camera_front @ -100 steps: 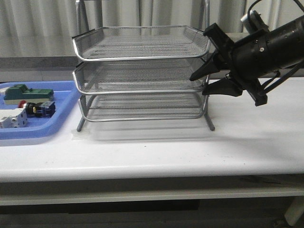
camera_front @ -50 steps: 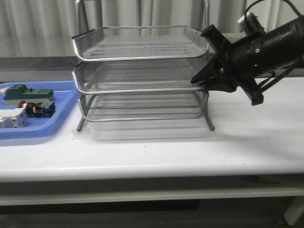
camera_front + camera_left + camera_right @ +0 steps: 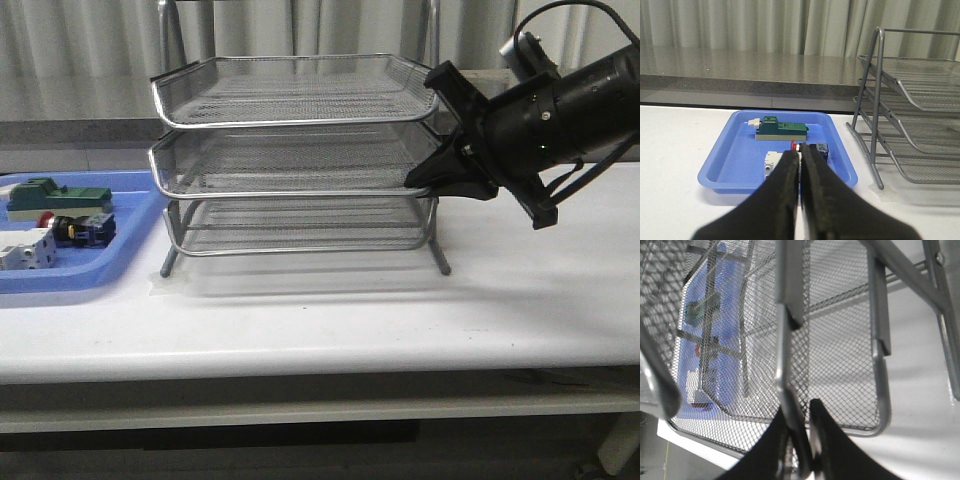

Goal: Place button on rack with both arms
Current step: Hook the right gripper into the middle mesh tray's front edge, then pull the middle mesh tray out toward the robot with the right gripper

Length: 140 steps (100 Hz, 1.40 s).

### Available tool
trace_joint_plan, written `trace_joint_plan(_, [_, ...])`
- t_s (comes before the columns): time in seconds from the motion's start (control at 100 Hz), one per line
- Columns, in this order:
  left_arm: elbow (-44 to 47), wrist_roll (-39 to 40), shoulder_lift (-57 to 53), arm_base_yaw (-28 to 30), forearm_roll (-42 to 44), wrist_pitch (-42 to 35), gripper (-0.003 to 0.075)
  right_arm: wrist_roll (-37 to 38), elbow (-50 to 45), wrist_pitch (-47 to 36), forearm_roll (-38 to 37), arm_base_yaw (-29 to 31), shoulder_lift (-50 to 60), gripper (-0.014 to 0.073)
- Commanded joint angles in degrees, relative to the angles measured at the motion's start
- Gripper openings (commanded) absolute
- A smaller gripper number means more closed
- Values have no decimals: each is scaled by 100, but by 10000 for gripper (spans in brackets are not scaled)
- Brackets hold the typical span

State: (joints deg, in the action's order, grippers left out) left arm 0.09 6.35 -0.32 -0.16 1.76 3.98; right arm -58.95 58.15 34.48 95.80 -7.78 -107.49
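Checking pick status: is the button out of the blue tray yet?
No. In the front view the button lies in the blue tray, between the green block and white block, with no gripper touching it.

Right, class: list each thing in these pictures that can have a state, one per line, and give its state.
rack: upright on the table, all three tiers empty.
middle tier: its right rim gripped by the right gripper.
right gripper: shut on the rim.
left gripper: shut, holding nothing.
button: lying in the blue tray, not yet picked up.
blue tray: flat on the table, holding three parts.
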Motion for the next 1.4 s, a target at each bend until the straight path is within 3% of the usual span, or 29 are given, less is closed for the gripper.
trace_joint_plan(0.0, [269,50,-176,-1,8,-488,4,52,-107,535,-76,-18,289,52])
trace_joint_plan(0.56, [269,50,-176,-1,8,-488,4,-426,-1936,304,-122,-18,1394,55])
trace_joint_plan(0.94, [269,50,-176,-1,8,-488,4,-441,-2218,295,-114,-18,1701,67])
trace_joint_plan(1.04, [269,50,-176,-1,8,-488,4,-465,-2218,328,-114,-18,1701,170])
trace_joint_plan(1.23, [269,50,-176,-1,8,-488,4,-509,-2218,454,-119,-18,1701,484])
trace_joint_plan(1.39, [269,50,-176,-1,8,-488,4,-557,-2218,508,-119,-18,1890,519])
